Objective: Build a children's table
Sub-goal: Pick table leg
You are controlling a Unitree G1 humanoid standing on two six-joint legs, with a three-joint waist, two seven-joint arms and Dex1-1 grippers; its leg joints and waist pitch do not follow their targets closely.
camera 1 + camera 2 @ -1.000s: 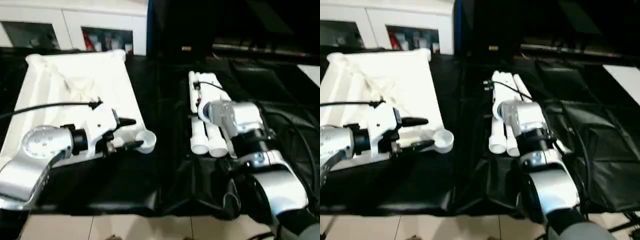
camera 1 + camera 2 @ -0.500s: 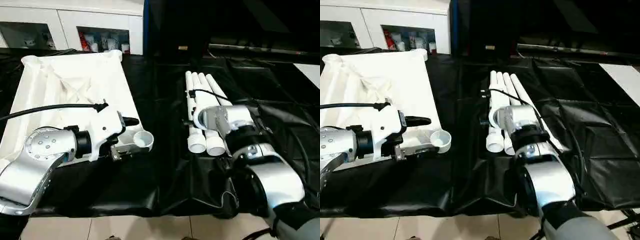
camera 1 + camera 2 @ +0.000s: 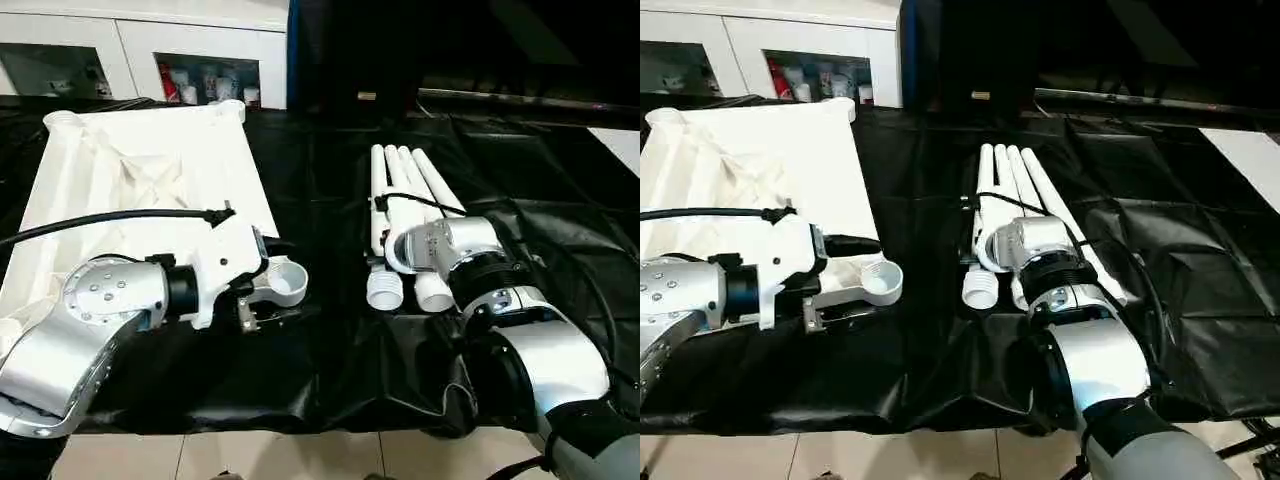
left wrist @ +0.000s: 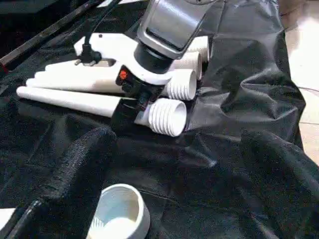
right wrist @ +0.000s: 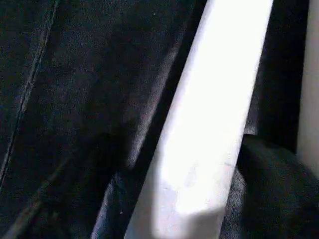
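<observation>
Far left, at the back: a white cabinet (image 3: 150, 45) with glass doors, small red and white items dim behind the panes. In front of it, lying upside down on a wrinkled, glossy black sheet (image 3: 330, 350): the white plastic table top (image 3: 120, 175), rectangular, ribbed in crossing diagonals, with a round socket at each visible corner. Nearest corner socket (image 3: 283, 278) a short open cup, its inside ridged with fine threads in the left wrist view.

Right at that socket: the left gripper (image 3: 268, 283), white housing on a silver forearm, black cable looping back over the table top. 2 black fingers spread wide, 1 above the socket and 1 below it, straddling the cup; contact not clear, nothing lifted.

Centre right: 4 white legs (image 3: 1015, 180), long smooth tapered tubes, bundled side by side on the sheet, thin ends pointing away, thick ends near and ringed with coarse screw ridges.

Over the near part of that bundle: the right gripper (image 4: 130, 102), pointing down, black fingers straddling the leftmost leg (image 4: 70, 99) just behind its threaded end (image 3: 384, 290). Fingers well apart; whether pressed onto the tube, cannot tell.
</observation>
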